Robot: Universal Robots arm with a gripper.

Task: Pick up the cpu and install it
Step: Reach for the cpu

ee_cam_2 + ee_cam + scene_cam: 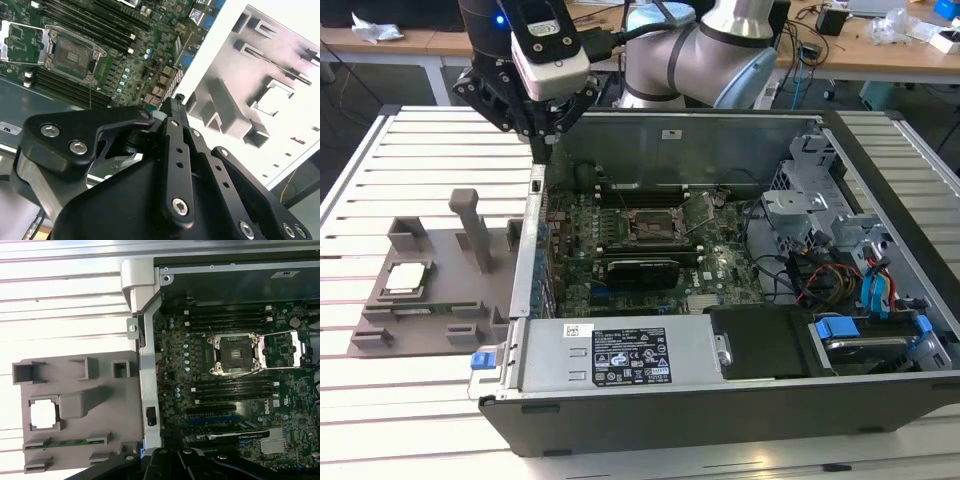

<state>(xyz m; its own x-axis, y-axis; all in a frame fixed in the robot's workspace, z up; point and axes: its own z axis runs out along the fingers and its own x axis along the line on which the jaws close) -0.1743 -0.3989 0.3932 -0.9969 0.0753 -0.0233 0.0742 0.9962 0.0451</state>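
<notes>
Silvery cpu (406,278) rests in grey fixture plate (445,287); gripper (542,145), fingers closed together and empty, hovers at its two o'clock.

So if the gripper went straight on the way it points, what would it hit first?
Most likely the computer case's side wall, the one beside the fixture plate: the gripper points down about over that edge, though depth is unclear.
</notes>
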